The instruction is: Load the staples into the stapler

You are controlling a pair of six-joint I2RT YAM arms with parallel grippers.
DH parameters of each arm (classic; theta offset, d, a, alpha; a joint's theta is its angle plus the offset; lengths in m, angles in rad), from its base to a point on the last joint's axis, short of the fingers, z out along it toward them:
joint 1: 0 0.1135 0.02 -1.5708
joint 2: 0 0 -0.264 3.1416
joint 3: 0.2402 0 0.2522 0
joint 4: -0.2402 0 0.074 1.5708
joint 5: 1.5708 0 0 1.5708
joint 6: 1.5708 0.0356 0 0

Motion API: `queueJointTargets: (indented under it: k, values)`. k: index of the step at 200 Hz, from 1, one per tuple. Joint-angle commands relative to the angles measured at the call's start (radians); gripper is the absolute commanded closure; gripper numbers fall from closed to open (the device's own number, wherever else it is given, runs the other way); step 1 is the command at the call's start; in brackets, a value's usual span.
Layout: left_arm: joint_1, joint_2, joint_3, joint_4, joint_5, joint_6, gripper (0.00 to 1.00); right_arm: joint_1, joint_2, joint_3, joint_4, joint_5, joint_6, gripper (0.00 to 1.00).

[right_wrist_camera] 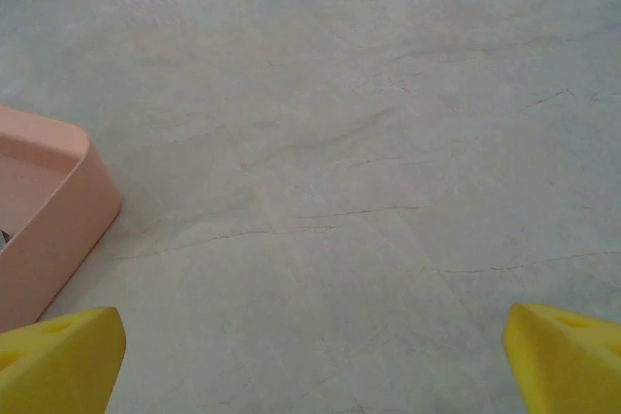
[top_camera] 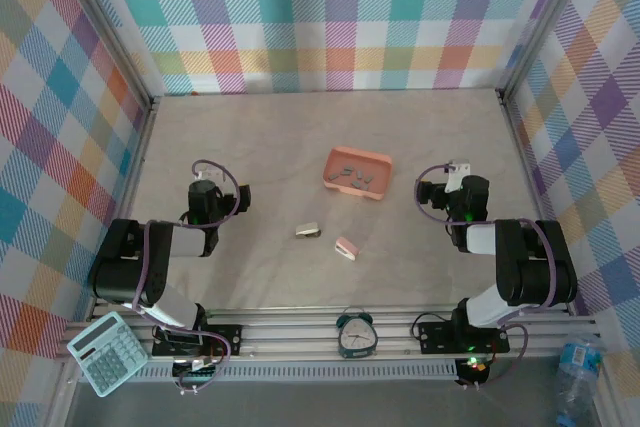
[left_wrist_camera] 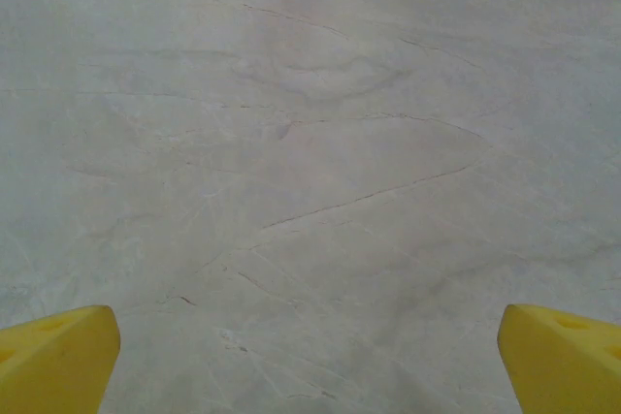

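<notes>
Pale grey, marble-veined table (top_camera: 250, 147), enclosed on three sides by pastel plaid walls (top_camera: 330, 17).

Shallow salmon-pink plastic tray (top_camera: 372, 194), right of centre, toward the far half of the table. Holds the staples (top_camera: 349, 172): several tiny grey metallic strips, loose on its floor; exact count not legible.

Small cream stapler (top_camera: 308, 231), near the middle of the table, nearer than the tray and apart from it. Small pink stapler (top_camera: 346, 248), just beside the cream stapler, to its right and slightly closer to the arm bases; not touching it. Open or closed state of either not legible from above.

Two-finger left gripper (left_wrist_camera: 309, 361): yellow fingertips (left_wrist_camera: 53, 361) spread wide at the two lower corners of the left wrist view, bare table between them, nothing held. Parked left of both staplers, well apart from them.

Two-finger right gripper (right_wrist_camera: 310, 361): yellow fingertips (right_wrist_camera: 58, 356) likewise spread wide, nothing held. Faces bare table, with the tray's outer wall to the left in the right wrist view; sits right of the tray in the top view, near but not touching.

Along the near rail: teal twin-bell alarm clock (top_camera: 355, 333) between the arm bases; light teal calculator (top_camera: 108, 352) at the left corner; clear water bottle (top_camera: 578, 367) at the right corner.
</notes>
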Motion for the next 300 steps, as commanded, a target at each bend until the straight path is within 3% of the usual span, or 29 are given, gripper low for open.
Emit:
queueJointTargets:
  k: [1,176,198,216,240,269,300]
  values:
    - [0.016,0.008,0.026,0.035,0.015,0.014,0.00,0.005,0.009,0.017,0.045,-0.014,0.016,0.01]
    - [0.020,-0.002,0.026,0.027,0.033,0.017,0.00,0.005,0.010,0.020,0.040,-0.012,0.017,0.01]
    - [0.019,-0.062,0.091,-0.134,0.101,0.049,0.03,0.004,-0.041,0.015,0.017,-0.005,0.021,0.01]
    - [0.013,-0.128,0.156,-0.302,0.192,0.096,0.12,0.004,-0.159,0.096,-0.263,-0.006,0.042,0.01]
    - [-0.046,-0.205,0.278,-0.550,0.243,0.218,0.19,0.005,-0.288,0.160,-0.488,-0.133,0.012,0.01]
    - [-0.150,-0.243,0.412,-0.827,0.323,0.424,0.23,0.005,-0.414,0.153,-0.583,-0.249,0.029,0.01]
    - [-0.236,-0.223,0.539,-1.121,0.392,0.584,0.29,0.004,-0.448,0.178,-0.680,-0.420,0.058,0.01]
